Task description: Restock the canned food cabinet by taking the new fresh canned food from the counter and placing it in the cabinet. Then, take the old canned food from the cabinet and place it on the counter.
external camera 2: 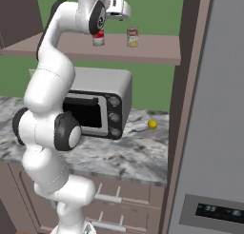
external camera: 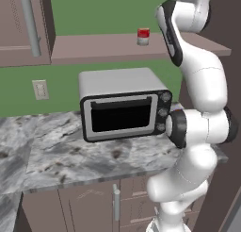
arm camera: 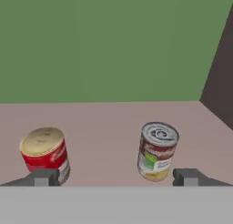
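Observation:
Two cans stand upright and apart on the cabinet (external camera 2: 157, 50) shelf board above the microwave. The new fresh canned food (arm camera: 45, 154), red over white, is the left one (external camera 2: 98, 39) (external camera: 143, 37). To its right is the old canned food (arm camera: 157, 151) with the mottled label (external camera 2: 132, 38). My gripper (arm camera: 116, 177) is open, its fingertips (arm camera: 43, 177) spread wide just short of both cans and touching neither. In the right base view the gripper (external camera 2: 123, 9) hangs high in front of the shelf, above the cans. The arm partly covers the red can there.
A grey microwave (external camera: 124, 103) sits on the marbled counter (external camera: 94, 155) under the shelf. A small yellow fruit (external camera 2: 152, 124) lies on the counter by the dark side wall (external camera 2: 183, 85). A tall grey fridge (external camera 2: 219, 109) stands at the right. A door cupboard with a metal handle (external camera: 30, 23) hangs at left.

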